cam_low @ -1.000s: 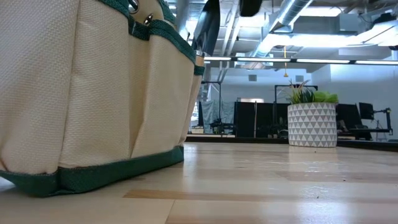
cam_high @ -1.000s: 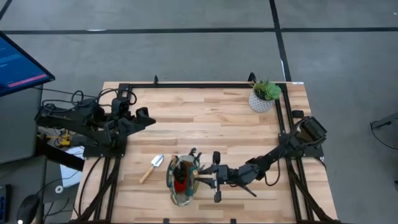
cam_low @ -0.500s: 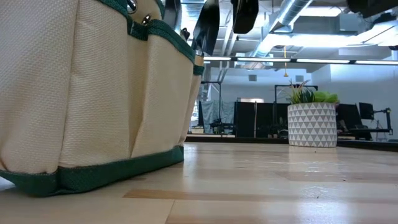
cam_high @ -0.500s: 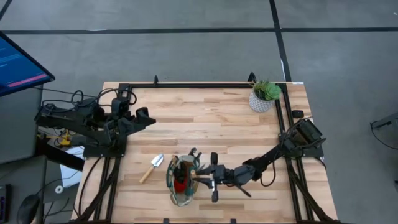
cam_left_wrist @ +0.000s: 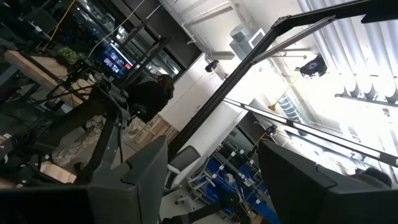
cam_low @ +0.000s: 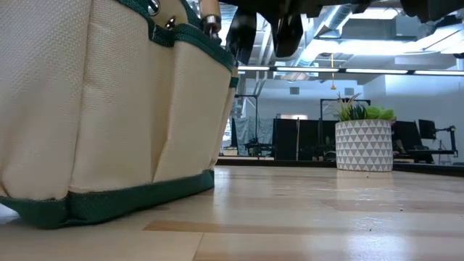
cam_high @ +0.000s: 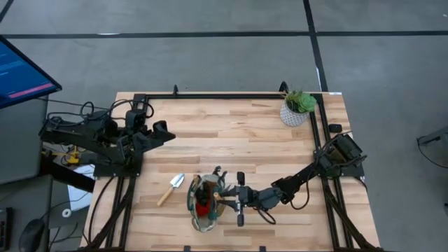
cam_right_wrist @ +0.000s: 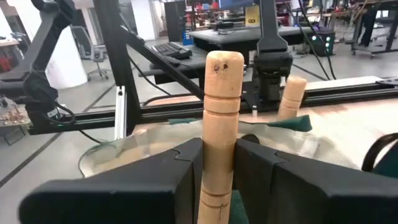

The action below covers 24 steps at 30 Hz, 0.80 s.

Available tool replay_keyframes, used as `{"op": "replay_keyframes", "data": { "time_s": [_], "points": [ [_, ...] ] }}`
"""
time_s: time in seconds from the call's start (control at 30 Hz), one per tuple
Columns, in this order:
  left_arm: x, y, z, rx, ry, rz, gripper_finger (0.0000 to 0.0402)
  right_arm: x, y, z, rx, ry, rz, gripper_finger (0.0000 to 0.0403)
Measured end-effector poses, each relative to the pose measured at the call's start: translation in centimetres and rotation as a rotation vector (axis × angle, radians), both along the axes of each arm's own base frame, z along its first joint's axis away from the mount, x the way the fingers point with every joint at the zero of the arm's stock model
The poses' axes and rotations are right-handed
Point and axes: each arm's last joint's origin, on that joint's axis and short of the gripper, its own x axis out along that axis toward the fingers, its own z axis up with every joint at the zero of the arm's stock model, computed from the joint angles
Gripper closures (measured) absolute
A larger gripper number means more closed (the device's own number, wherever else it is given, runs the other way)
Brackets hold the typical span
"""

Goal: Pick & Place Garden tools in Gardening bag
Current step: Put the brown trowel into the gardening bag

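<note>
The beige gardening bag with green trim [cam_high: 193, 204] stands near the table's near edge and fills the left of the low view [cam_low: 101, 109]. A red item [cam_high: 203, 208] and another wooden handle [cam_right_wrist: 291, 94] sit inside it. My right gripper [cam_high: 236, 200] is shut on a trowel's pale wooden handle [cam_right_wrist: 221, 106] at the bag's right rim. One more trowel [cam_high: 171, 187] lies flat on the table left of the bag. My left gripper [cam_left_wrist: 211, 186] is open and empty, raised at the table's far left [cam_high: 159, 133]. My right gripper pinches the trowel's wooden handle [cam_right_wrist: 219, 163] between its two fingers, well below the handle's free end. The fingers come level from the table's right and lie across the handle. The handle stands upright, free end up, at the bag's rim [cam_low: 210, 16]; the blade is hidden below.
A green plant in a white patterned pot [cam_high: 295, 110] stands at the far right corner and shows in the low view [cam_low: 364, 145]. Bare wooden tabletop [cam_high: 231, 140] lies between the bag and the far edge.
My right gripper has gone down a little, toward the bag, still shut on the trowel. The trowel's handle has come into the low view above the bag's right rim.
</note>
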Motion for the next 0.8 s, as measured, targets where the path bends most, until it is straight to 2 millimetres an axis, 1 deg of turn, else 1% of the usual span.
{"op": "replay_keyframes", "data": {
  "time_s": [0.27,0.4,0.57,0.67,0.8],
  "points": [
    [0.0,0.0,0.0,0.0,0.0,0.0,0.0183,0.1,-0.2,0.1,-0.014,-0.008,-0.005,0.0325],
    [0.0,0.0,0.0,0.0,0.0,0.0,0.0183,0.2,-0.3,0.6,-0.01,-0.053,-0.006,0.0326],
    [0.0,0.0,0.0,0.0,-0.001,0.0,0.0183,0.0,0.0,0.5,-0.007,-0.045,-0.014,0.0329],
    [0.0,0.0,0.0,0.0,-0.001,0.0,0.0183,0.1,0.4,-0.5,0.006,-0.061,-0.03,0.033],
    [0.0,0.0,0.0,0.0,-0.001,0.0,0.0183,0.3,0.9,-2.5,0.018,-0.079,-0.034,0.033]
  ]
}}
